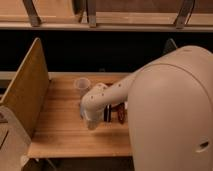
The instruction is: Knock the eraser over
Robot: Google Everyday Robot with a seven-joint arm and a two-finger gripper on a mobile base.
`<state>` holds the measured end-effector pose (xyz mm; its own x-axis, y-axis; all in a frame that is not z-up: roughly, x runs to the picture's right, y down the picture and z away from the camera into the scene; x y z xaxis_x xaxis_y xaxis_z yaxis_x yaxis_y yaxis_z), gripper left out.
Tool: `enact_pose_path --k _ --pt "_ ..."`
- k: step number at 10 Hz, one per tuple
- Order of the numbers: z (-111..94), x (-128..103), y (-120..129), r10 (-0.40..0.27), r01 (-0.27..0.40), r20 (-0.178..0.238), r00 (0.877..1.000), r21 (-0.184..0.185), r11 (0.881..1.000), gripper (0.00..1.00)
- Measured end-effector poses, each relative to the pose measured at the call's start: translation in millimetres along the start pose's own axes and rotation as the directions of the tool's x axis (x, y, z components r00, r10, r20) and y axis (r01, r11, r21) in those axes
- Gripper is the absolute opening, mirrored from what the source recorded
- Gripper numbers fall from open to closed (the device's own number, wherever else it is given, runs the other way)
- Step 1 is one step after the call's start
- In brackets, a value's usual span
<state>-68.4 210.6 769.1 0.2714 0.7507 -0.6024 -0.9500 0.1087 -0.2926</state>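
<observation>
The eraser [107,114] is a small black block that stands on the wooden table [60,132], near its middle. My gripper [90,122] is at the end of the white arm that reaches in from the right. It sits low over the table, just left of the eraser and very close to it. I cannot see whether they touch. The arm's wrist hides part of the eraser's left side.
A translucent plastic cup [81,85] stands behind the gripper. A reddish-brown rounded thing [120,113] lies just right of the eraser. A wooden side panel [27,90] walls the table's left edge. My large white arm body [170,115] covers the right side.
</observation>
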Motion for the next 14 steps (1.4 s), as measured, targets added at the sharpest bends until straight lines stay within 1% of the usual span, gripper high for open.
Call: enact_pose_path --k 1,2,3,4,5,6,7,9,10,11,12,13,14 --pt "3 6 -9 0.017 -0.017 -0.012 1.000 0.011 1.000 0.00" --pt "2 3 -20 0.030 -0.030 0.000 1.000 0.029 0.999 0.00" --pt "-2 -10 -34 0.026 -0.028 0.038 0.999 0.058 0.998 0.00" --pt "-9 -25 -42 0.013 -0.020 0.075 0.997 0.090 0.996 0.00" --pt "-17 -42 -47 -0.009 -0.005 0.106 0.994 0.128 0.992 0.00" --pt "-21 -52 -49 -0.028 0.009 0.121 0.992 0.157 0.987 0.00" --pt "-25 -66 -55 -0.054 0.026 0.137 0.989 0.201 0.979 0.00" --pt "-30 -86 -63 -0.093 0.049 0.161 0.983 0.258 0.965 0.00" --pt "-33 -92 -65 -0.106 0.055 0.173 0.979 0.274 0.960 0.00" --pt "-41 -100 -65 -0.122 0.060 0.200 0.972 0.290 0.955 0.00" --pt "-44 -102 -64 -0.130 0.064 0.212 0.969 0.293 0.954 0.00" --pt "-45 -102 -64 -0.130 0.063 0.213 0.968 0.293 0.954 0.02" --pt "-44 -102 -64 -0.130 0.063 0.213 0.968 0.293 0.954 0.10"
